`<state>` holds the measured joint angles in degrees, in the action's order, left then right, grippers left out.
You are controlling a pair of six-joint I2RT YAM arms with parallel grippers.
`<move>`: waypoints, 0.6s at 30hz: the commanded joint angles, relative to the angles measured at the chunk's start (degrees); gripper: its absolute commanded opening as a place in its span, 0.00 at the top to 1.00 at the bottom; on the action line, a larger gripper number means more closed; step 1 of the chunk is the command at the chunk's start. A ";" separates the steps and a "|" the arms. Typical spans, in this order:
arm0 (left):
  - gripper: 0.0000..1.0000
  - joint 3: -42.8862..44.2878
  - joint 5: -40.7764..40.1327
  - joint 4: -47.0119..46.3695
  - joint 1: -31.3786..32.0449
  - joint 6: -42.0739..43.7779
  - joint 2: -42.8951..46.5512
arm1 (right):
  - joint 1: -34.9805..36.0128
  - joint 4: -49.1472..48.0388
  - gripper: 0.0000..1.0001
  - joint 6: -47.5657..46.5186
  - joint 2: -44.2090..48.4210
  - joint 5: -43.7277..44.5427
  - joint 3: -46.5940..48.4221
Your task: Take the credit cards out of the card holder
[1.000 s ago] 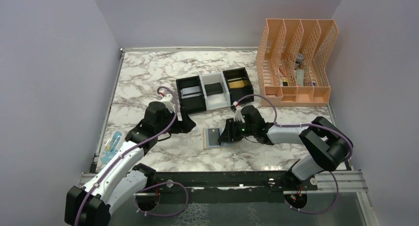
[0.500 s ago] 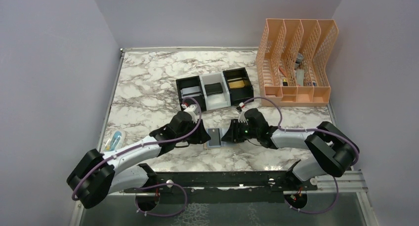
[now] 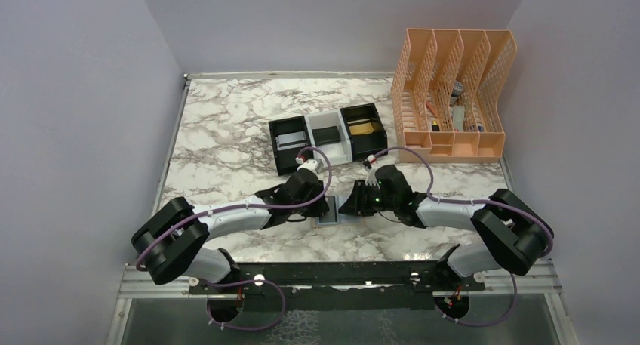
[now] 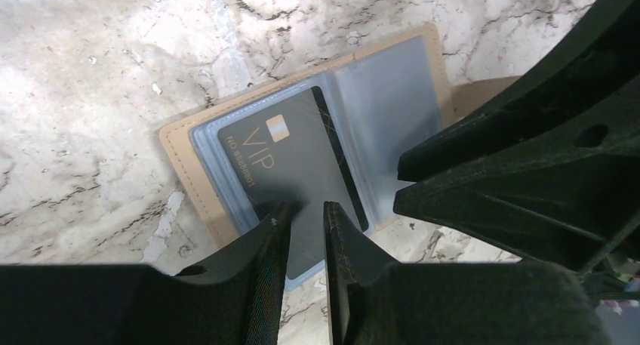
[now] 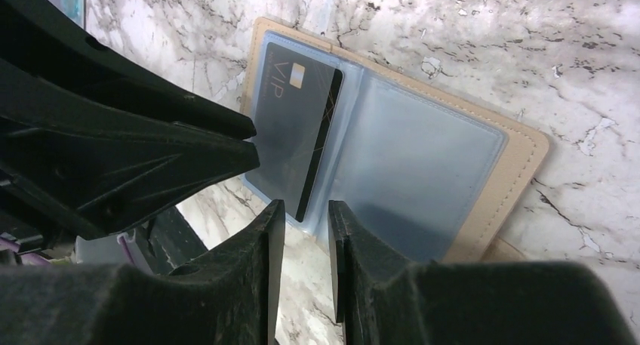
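– Fingers point(image 4: 273, 235) of the left gripper point(image 4: 306, 209)?
– Nearly together, holding nothing; the dark grey VIP card point(image 4: 290, 160) shows in the slit.
– And the right gripper point(image 5: 306, 205)?
– Same narrow gap, empty, at the near edge of the tan card holder point(image 5: 423, 171), which lies open on the marble table point(image 4: 90, 73).

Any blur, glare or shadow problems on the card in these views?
Left wrist: dark grey VIP card sharp, lettering legible, left gripper shadowing its near end. Right wrist: soft sheen on the tan card holder's clear pockets. Top external: even light, arms largely hide it.
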<state>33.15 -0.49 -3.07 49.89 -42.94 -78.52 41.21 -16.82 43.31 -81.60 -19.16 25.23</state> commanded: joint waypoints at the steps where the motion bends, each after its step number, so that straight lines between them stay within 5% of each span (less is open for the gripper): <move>1: 0.75 1.39 -5.25 2.54 0.70 0.38 -1.01 | 0.36 -2.07 0.72 0.30 -0.56 -2.52 2.34; 18: 0.77 1.15 -8.15 7.44 1.40 0.57 -3.02 | 0.36 -3.40 0.73 -0.59 -7.44 -4.80 4.39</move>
<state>34.28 -4.82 -1.41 50.76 -42.85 -80.82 41.21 -18.24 43.27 -88.12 -23.03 28.40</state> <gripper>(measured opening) 0.235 0.277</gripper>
